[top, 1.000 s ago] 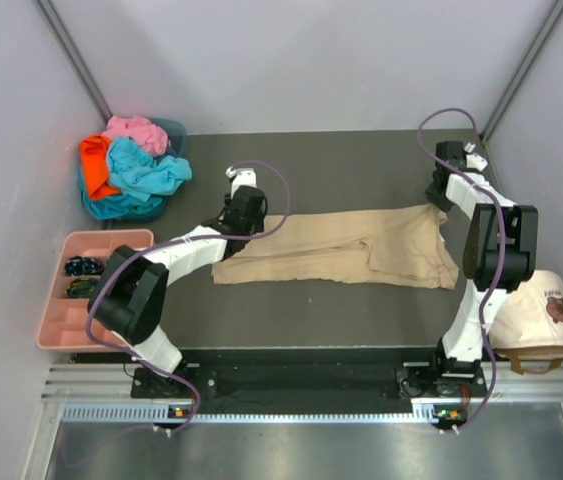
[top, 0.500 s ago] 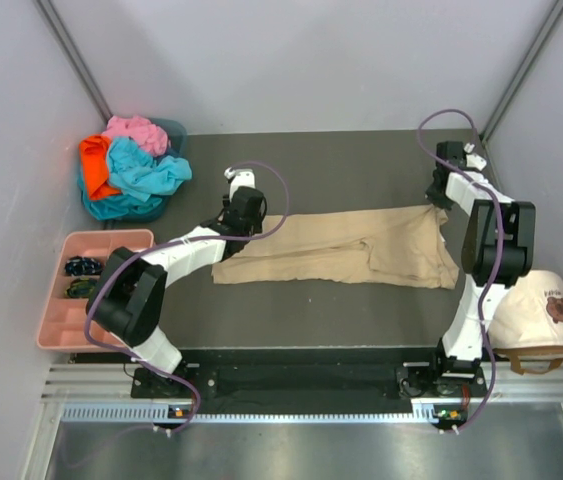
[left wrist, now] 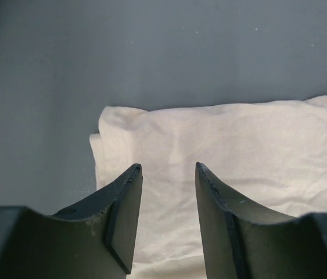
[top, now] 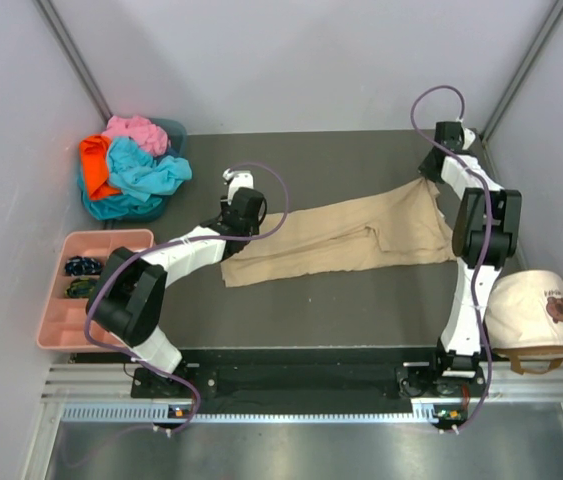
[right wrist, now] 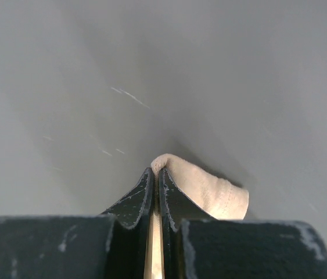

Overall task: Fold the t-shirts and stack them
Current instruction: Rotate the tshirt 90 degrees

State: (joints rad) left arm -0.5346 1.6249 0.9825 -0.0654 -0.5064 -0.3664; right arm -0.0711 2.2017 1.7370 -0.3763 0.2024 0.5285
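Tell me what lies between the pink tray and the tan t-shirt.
In the top view, only the left arm crosses the dark table between the pink tray and the tan t-shirt.

Left gripper (left wrist: 168, 168): my two dark jaws rise from the bottom edge, parted, with a plain gap between their tips.
Tan t-shirt (left wrist: 250, 139): pale cloth, almost cream here, fills the lower right and runs off the right and bottom edges. I see it through the gap between the jaws.
Shirt edge: a rounded, folded corner at upper left, with a second layer peeking out along its left side.
Contact: I cannot tell whether the jaw tips touch the cloth.
Table (left wrist: 151, 52): dark grey and matte, across the top and down the left.
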